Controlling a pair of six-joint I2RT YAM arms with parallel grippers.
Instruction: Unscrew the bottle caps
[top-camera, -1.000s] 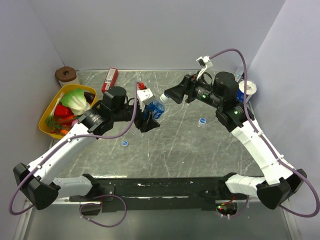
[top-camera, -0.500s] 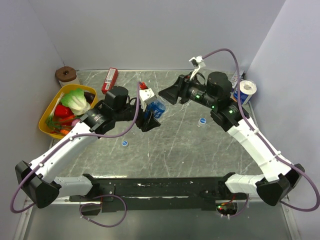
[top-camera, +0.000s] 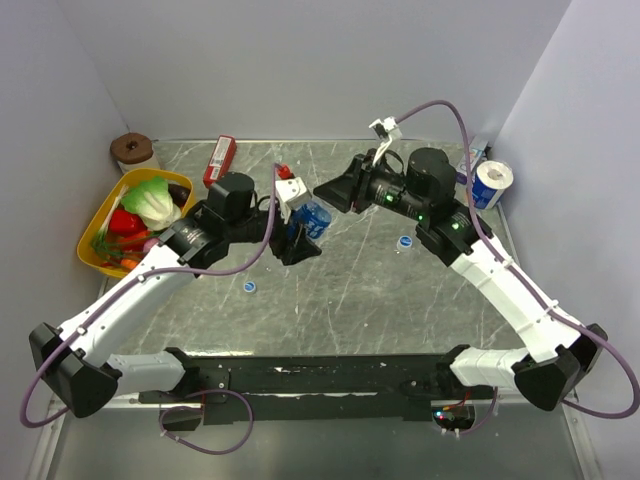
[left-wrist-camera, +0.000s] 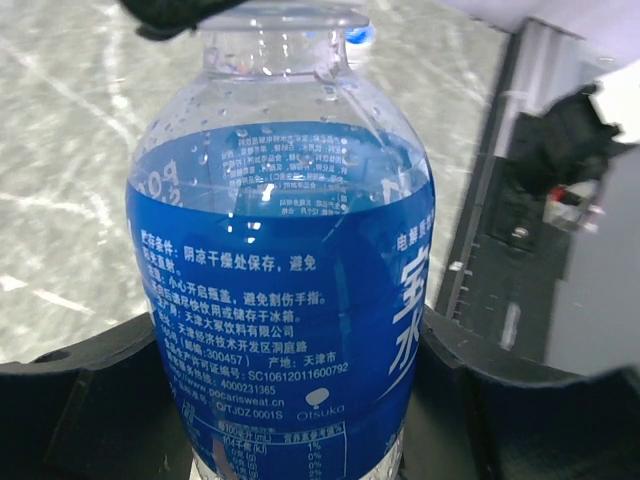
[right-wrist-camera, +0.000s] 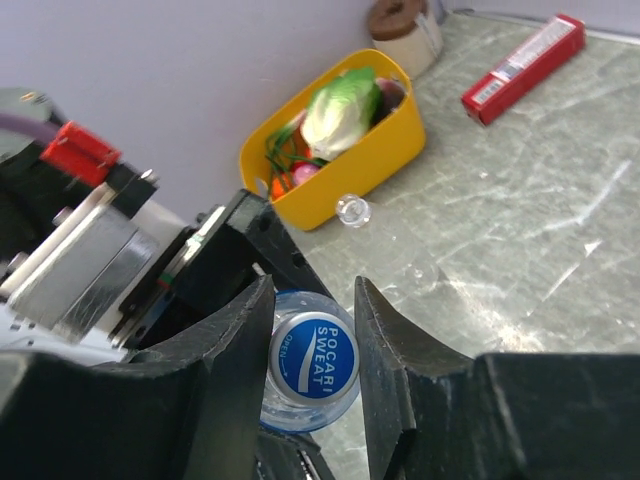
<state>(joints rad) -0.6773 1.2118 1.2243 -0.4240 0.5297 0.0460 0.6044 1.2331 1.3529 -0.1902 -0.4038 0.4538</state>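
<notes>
**Count.**
- Bottles in view: two. The blue-label bottle (left-wrist-camera: 290, 300) is held off the table near its centre, neck tilted toward 2 o'clock. The left gripper (top-camera: 302, 238) is pinched on the bottle's body from both sides. The clear bottle (right-wrist-camera: 400, 250) stands upright with an open mouth, at 9 o'clock from the held bottle and near the yellow basket (right-wrist-camera: 345, 175).
- Caps in view: three. The blue cap (right-wrist-camera: 313, 358) is on the held bottle's neck. The first loose cap (top-camera: 249, 287) lies at 7 o'clock from the held bottle. The second loose cap (top-camera: 405, 241) lies at 4 o'clock from it.
- Grippers: two. The right gripper (right-wrist-camera: 312, 300) has its fingers pressed against opposite sides of the blue cap.

**Change from the earlier frames.**
- A second ago the right gripper stood spread, just off the bottle's neck at 2 o'clock, with the cap exposed. It has since moved onto the cap and closed.
- The left gripper, the held bottle and both loose caps have kept their places.

**Surface and room.**
- The table (top-camera: 350, 300) is grey-green marbled stone with white scratches.
- The yellow basket, filled with vegetables (top-camera: 150, 203), sits at 9 o'clock.
- A red box (top-camera: 220, 160) and a brown roll (top-camera: 132, 150) sit toward 11 o'clock.
- A white roll (top-camera: 492, 183) sits at 2 o'clock.
- Plain pale walls (top-camera: 300, 70) enclose three sides.
</notes>
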